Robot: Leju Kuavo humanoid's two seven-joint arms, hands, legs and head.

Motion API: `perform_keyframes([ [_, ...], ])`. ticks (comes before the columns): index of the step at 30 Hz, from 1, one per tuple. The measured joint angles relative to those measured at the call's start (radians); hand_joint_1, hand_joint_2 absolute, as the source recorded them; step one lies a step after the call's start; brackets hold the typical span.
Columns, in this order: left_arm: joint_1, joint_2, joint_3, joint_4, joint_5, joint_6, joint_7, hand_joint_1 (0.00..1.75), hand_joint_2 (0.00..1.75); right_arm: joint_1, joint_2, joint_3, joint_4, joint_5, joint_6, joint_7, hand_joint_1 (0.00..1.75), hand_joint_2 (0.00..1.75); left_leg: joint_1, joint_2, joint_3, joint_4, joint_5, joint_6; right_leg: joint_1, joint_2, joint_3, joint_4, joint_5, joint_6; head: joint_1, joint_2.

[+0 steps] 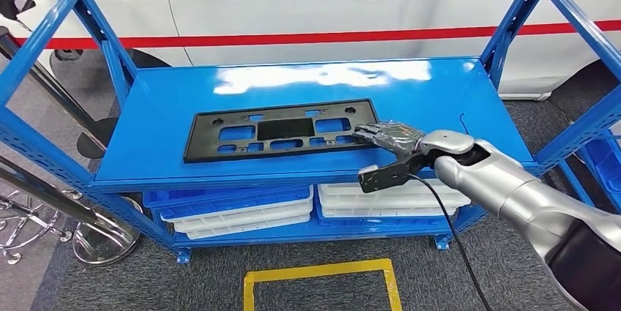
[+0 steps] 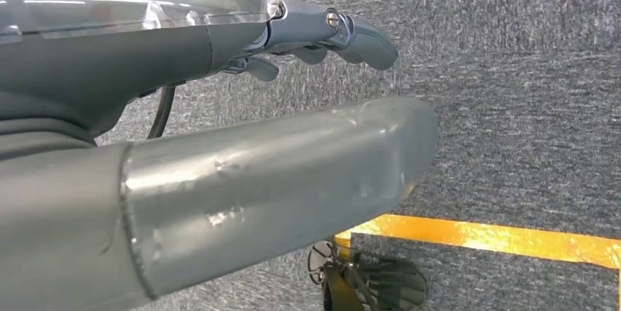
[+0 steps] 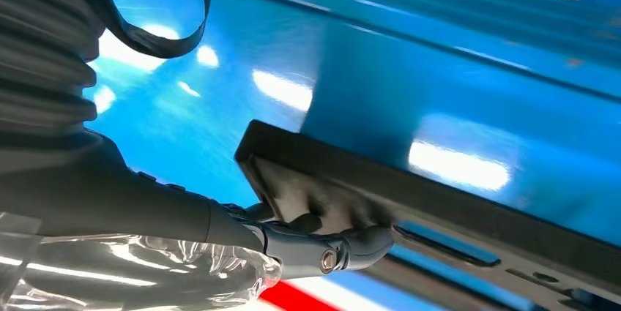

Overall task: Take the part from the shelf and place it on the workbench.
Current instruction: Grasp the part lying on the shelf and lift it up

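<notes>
Background: we saw a white car body with a red stripe [image 1: 293, 36] behind a blue shelf [image 1: 168, 84], grey carpet [image 1: 476, 267] below.
Floor: yellow tape outline [image 1: 322, 271] lay on the carpet in front of the shelf.
Lower shelf: we noted stacked blue and white trays [image 1: 242, 208] under the top deck.
Part: black flat plate with cut-outs [image 1: 282, 129] lay flat on the top deck, its end corner right at the right hand's fingertips.
Right hand: right hand [image 1: 392, 135] reached over the deck; in the right wrist view its dark fingers [image 3: 359, 241] were nearly straight against the plate's corner [image 3: 322, 179], touching its face and edge.
Right grip: we could not tell whether the thumb had closed under the plate, so hold or mere contact stayed unclear; the plate looked flat on the deck.
Left hand: left hand [image 2: 322, 33] hung over the carpet, fingers loosely curled, nothing in them; thick grey tube [image 2: 293, 179] lay apart from the fingers.
Near left fingers: yellow tape [image 2: 498, 238] lay on the carpet beyond the tube tip.
</notes>
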Motion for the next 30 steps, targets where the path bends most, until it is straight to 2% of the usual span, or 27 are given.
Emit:
perform_keyframes([
  [4, -0.002, -0.004, 0.002, 0.0, -0.025, -0.005, 0.0, 0.0, 0.0, 0.193, 0.064, -0.153, -0.058, 0.159, -0.189, -0.006, 0.0, 1.75, 0.001, 0.0, 0.001, 0.0, -0.002, -0.001, 0.001, 0.0, 0.002, 0.0, -0.002, 0.0, 0.0, 0.0],
  [8, -0.004, -0.007, 0.003, 0.0, -0.037, -0.008, 0.001, 0.0, 0.0, 0.326, 0.13, -0.293, -0.114, 0.247, -0.206, -0.008, 0.0, 1.75, 0.002, 0.0, 0.003, 0.0, -0.002, -0.001, 0.001, 0.0, 0.002, 0.0, -0.003, -0.001, 0.0, 0.0],
  [12, -0.003, -0.008, 0.003, 0.0, -0.039, -0.01, 0.002, 0.0, 0.0, 0.375, 0.155, -0.375, -0.142, 0.26, -0.189, -0.011, 0.0, 1.75, 0.002, -0.001, 0.003, 0.0, -0.002, -0.001, 0.001, -0.001, 0.003, 0.0, -0.003, -0.001, 0.0, 0.0],
  [19, -0.004, -0.009, 0.004, 0.0, -0.051, -0.015, 0.002, 0.0, 0.0, 0.424, 0.184, -0.441, -0.167, 0.293, -0.207, -0.025, 0.0, 1.75, 0.002, -0.001, 0.004, 0.0, -0.002, -0.001, 0.001, -0.001, 0.004, 0.0, -0.003, -0.001, 0.0, 0.0],
  [27, -0.008, -0.013, 0.004, 0.0, -0.084, -0.017, 0.009, 0.0, 0.0, 0.567, 0.314, -0.548, -0.248, 0.388, -0.321, -0.042, 0.0, 1.75, 0.002, -0.001, 0.005, 0.0, -0.004, -0.002, 0.001, 0.0, 0.004, 0.0, -0.006, -0.001, 0.0, 0.0],
  [30, -0.008, -0.016, 0.004, 0.0, -0.091, -0.017, 0.012, 0.0, 0.0, 0.595, 0.346, -0.569, -0.28, 0.4, -0.358, -0.045, 0.0, 1.75, 0.002, -0.001, 0.005, -0.001, -0.005, -0.002, 0.002, 0.0, 0.004, 0.0, -0.006, -0.001, 0.0, 0.0],
])
